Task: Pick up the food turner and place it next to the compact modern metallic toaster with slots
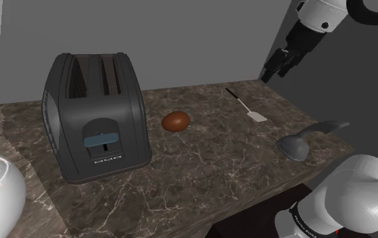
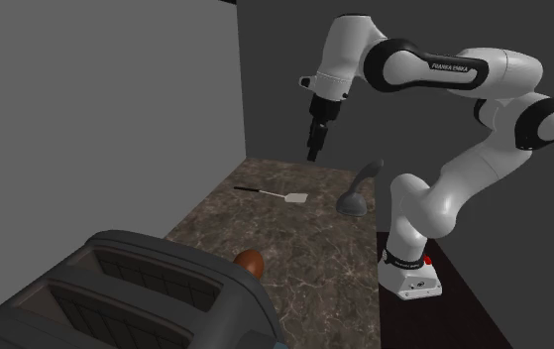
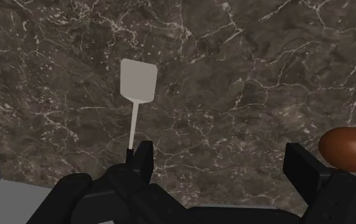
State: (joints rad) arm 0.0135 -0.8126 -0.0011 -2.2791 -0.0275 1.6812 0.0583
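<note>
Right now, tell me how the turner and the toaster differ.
Size: the turner is thin and small; the toaster is a bulky box. Pose: the turner lies flat; the toaster stands upright, slots up. Colour: the turner's blade is white; the toaster is dark grey. Both rest on the marble counter, untouched by the open gripper.

Food turner point(image 1: 256, 115): pale square blade, thin shaft, dark handle. It lies flat on the dark marbled desk point(image 1: 214, 169) near the back wall, handle end toward the wall. Toaster point(image 1: 96, 118): dark grey, two slots, upright at the shoulder view's left, well apart from the turner.
</note>
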